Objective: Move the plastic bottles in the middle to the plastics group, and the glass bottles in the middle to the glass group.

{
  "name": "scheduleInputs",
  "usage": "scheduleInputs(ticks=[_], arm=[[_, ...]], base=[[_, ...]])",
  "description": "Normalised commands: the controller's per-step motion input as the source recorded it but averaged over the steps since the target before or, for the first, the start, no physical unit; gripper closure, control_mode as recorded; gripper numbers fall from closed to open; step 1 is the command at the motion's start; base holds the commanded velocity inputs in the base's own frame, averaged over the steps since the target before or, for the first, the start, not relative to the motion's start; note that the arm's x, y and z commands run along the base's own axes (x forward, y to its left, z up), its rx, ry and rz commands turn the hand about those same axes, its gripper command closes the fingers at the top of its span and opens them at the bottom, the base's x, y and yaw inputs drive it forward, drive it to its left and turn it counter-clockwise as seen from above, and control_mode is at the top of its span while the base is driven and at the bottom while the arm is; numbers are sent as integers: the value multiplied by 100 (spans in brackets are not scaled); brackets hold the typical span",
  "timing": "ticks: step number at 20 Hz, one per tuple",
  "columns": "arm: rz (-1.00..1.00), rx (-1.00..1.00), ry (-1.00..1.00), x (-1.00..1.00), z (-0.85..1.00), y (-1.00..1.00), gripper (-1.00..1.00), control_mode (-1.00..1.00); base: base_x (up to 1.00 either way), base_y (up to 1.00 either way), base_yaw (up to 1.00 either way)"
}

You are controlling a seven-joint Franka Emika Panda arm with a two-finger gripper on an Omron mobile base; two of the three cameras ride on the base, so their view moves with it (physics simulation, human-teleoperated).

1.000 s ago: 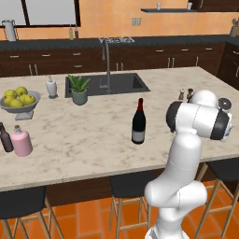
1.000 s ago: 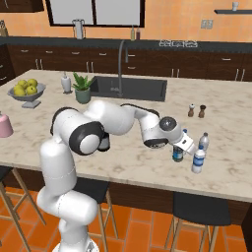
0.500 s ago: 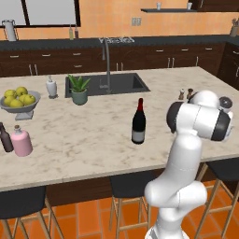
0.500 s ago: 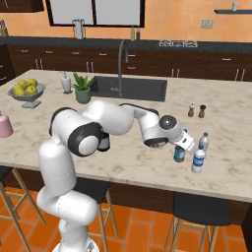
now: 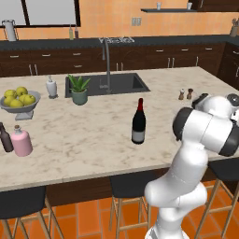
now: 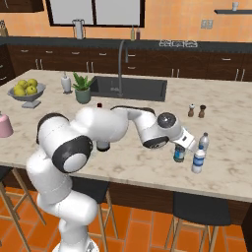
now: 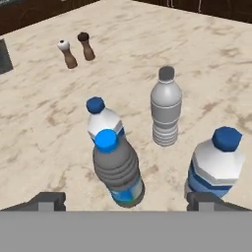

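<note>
My gripper (image 7: 127,201) is open, its fingertips (image 7: 47,200) spread wide to either side of a dark-tinted plastic bottle (image 7: 116,167) with a blue cap that stands upright on the counter. Close behind it stands a whitish blue-capped bottle (image 7: 103,121). A grey-capped clear bottle (image 7: 166,112) and another blue-capped bottle (image 7: 217,165) stand beside them. In the right base view the gripper (image 6: 183,142) hovers over this cluster (image 6: 198,159) at the island's right end. The tall wine bottle (image 5: 138,122) stands mid-counter. At the left end are the pink flask (image 5: 21,141) and small brown bottle (image 5: 5,138).
Salt and pepper shakers (image 7: 77,49) stand further back on the counter. A sink (image 5: 106,84), potted plant (image 5: 78,89), white dispenser (image 5: 51,87) and fruit bowl (image 5: 18,100) line the far side. The counter's front edge runs just in front of the bottle cluster, with stools (image 6: 201,210) below.
Hardly anything differs: the hand stays over the bottle cluster at the right end, and the bottles and wine bottle stand where they were.
</note>
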Motion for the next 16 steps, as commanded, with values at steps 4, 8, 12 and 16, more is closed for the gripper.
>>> scheduleInputs(ticks=[4, 8, 12, 16], arm=[[9, -9, 4, -46, 77, 69, -100, -100], [14, -14, 18, -23, 66, 100, -100, -100], [16, -11, 26, -24, 72, 100, -100, -100], [11, -5, 26, -34, 90, 100, -100, -100]], base=[[0, 0, 0], [0, 0, 0], [0, 0, 0], [0, 0, 0]])
